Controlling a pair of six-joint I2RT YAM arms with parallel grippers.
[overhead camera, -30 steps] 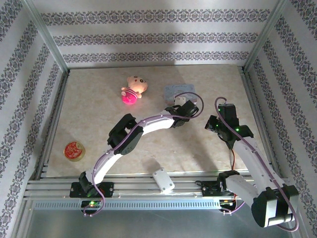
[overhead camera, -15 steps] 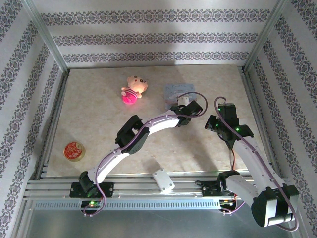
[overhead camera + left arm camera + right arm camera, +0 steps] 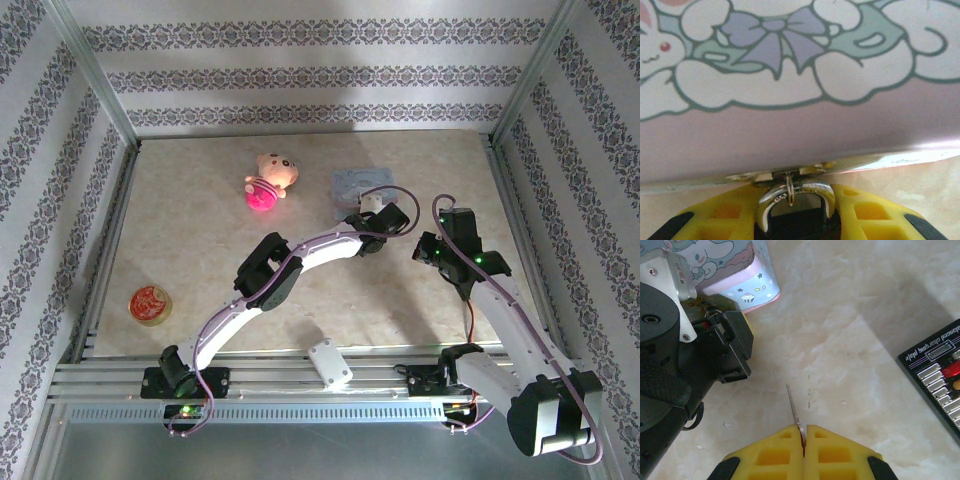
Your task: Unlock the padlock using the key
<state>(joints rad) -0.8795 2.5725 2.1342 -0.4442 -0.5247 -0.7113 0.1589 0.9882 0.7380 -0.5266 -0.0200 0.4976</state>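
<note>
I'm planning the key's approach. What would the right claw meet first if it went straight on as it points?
Nothing, seemingly: ahead of the right claw and its key lies bare table; the tin sits off to one side. Depth is unclear.

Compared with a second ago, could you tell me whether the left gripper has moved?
Yes. In the top view the left gripper has shifted slightly right along the near edge of the light-blue tin, which stayed put.

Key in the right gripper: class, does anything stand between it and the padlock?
Yes. The key faces bare table, then the left arm's black wrist, which screens the padlock gripped by the left gripper at the tin's edge.
</note>
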